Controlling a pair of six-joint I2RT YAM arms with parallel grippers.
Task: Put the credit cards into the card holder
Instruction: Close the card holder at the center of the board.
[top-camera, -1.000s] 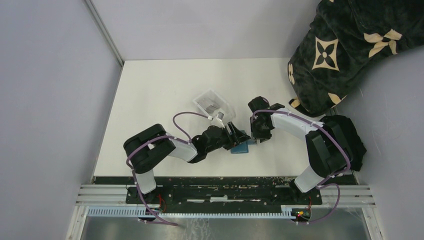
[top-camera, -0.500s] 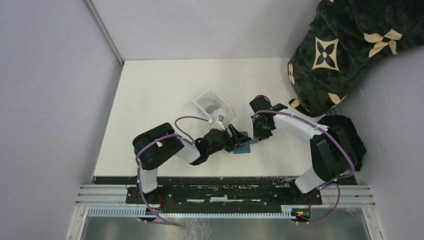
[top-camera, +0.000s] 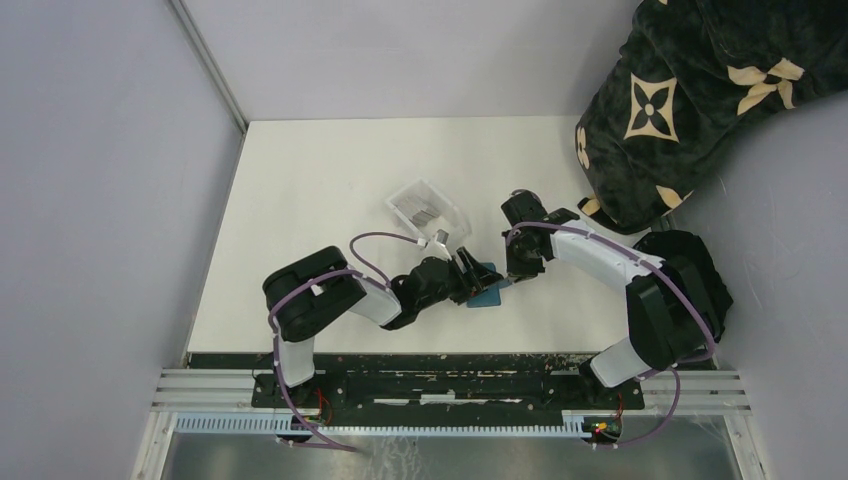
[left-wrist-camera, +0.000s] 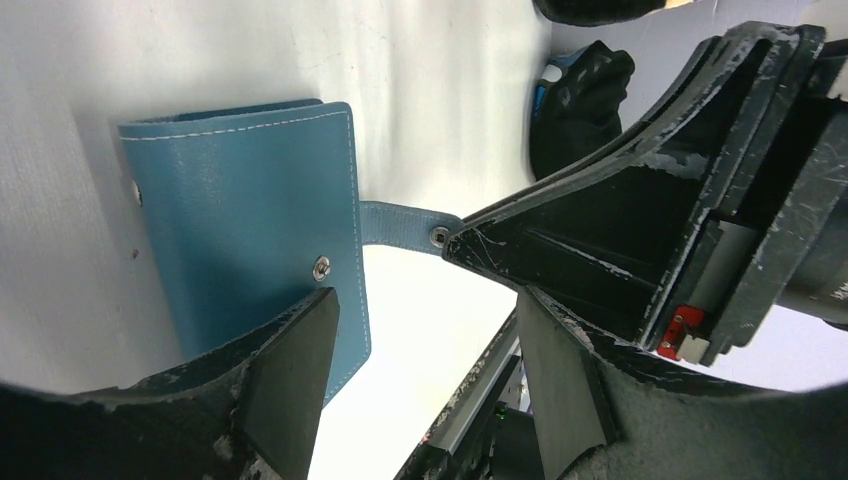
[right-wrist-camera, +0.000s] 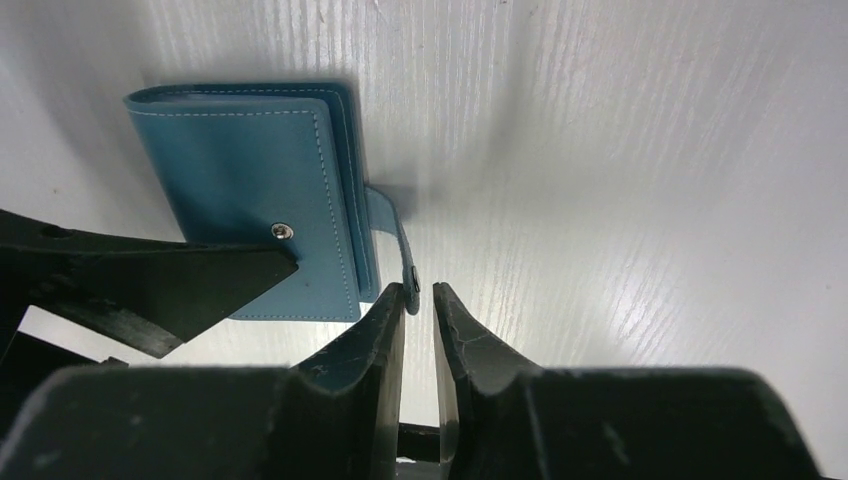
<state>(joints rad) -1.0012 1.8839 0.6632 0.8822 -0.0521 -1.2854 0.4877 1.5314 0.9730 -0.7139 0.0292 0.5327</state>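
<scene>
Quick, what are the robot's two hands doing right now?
Left gripper: open, holding nothing, one finger resting over the card holder.
Right gripper: pinched almost shut on the card holder's snap tab.

table (top-camera: 320, 200): white | walls (top-camera: 100, 200): plain grey | patterned dark blanket (top-camera: 700, 90): far right corner

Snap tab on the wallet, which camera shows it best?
Right wrist: the snap tab leaves the card holder, its end between the right claw's tips. Left wrist shows it up to that claw. Top view: too small to tell.
</scene>
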